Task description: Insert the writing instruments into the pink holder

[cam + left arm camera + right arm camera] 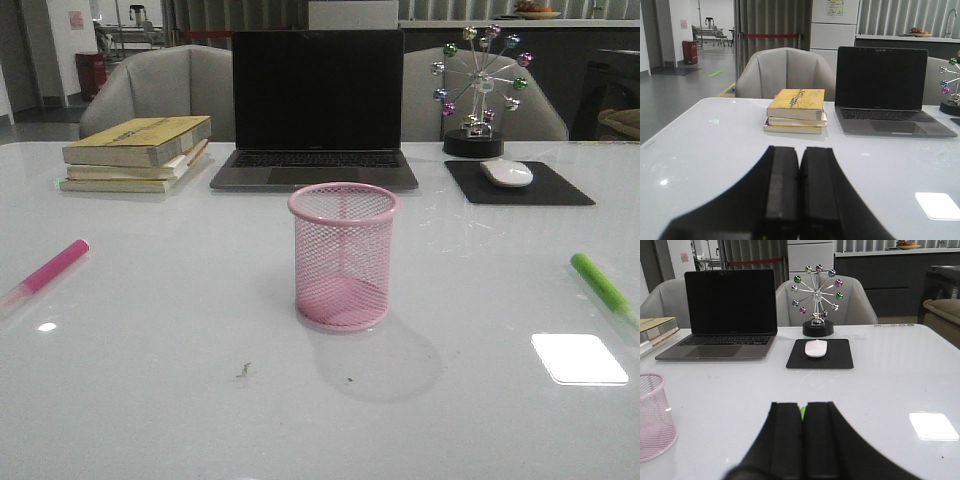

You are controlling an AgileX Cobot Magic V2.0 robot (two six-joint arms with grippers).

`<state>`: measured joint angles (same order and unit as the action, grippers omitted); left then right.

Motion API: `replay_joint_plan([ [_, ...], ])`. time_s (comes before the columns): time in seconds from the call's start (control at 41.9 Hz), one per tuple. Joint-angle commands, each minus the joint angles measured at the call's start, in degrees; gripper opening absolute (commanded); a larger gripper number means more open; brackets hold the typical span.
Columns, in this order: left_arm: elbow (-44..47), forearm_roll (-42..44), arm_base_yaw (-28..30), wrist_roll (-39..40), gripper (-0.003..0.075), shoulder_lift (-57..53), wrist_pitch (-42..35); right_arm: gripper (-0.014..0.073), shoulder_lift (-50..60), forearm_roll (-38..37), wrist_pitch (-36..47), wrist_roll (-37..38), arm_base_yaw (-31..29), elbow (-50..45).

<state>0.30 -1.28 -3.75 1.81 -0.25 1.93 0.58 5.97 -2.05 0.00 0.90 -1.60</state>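
The pink mesh holder (343,262) stands upright and empty at the table's middle; its edge also shows in the right wrist view (654,416). The magenta marker (55,266) lies flat at the far left. At the far right lies the green marker (600,283). Neither gripper appears in the front view. My left gripper (799,150) is shut with nothing between its fingers, over bare table. My right gripper (803,407) is shut too; a sliver of the green marker (802,411) shows past its fingertips, lying on the table beyond them, not held.
A stack of books (140,152) sits at the back left. An open laptop (316,110) stands behind the holder. At the back right are a white mouse (507,172) on a black pad and a ferris-wheel ornament (478,90). Grey chairs stand beyond the table.
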Motion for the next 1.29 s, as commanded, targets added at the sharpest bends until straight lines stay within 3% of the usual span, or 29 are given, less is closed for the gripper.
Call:
replay_joint_plan([
  [0.0, 0.2, -0.2, -0.3, 0.3, 0.0091, -1.1, -5.4, 0.0057, 1.2, -0.3, 5.5, -0.4, 0.1, 0.2],
  [0.669, 0.2, -0.2, -0.3, 0.3, 0.0091, -1.1, -5.4, 0.0057, 1.2, -1.6, 6.8, -0.4, 0.1, 0.2],
  [0.812, -0.2, 0.4, -0.3, 0.3, 0.0091, -1.1, -8.9, 0.0057, 1.1, -3.1, 6.6, -0.4, 0.1, 1.3],
  [1.003, -9.3, 0.3, -0.4, 0.3, 0.0091, -0.9, -8.3, 0.0057, 1.1, -1.3, -0.3, -0.4, 0.1, 10.4],
  [1.266, -30.6, 0.3, -0.4, 0.3, 0.0091, 7.8, 6.5, 0.0057, -8.0, -1.4, -13.8, -0.4, 0.1, 30.1],
])
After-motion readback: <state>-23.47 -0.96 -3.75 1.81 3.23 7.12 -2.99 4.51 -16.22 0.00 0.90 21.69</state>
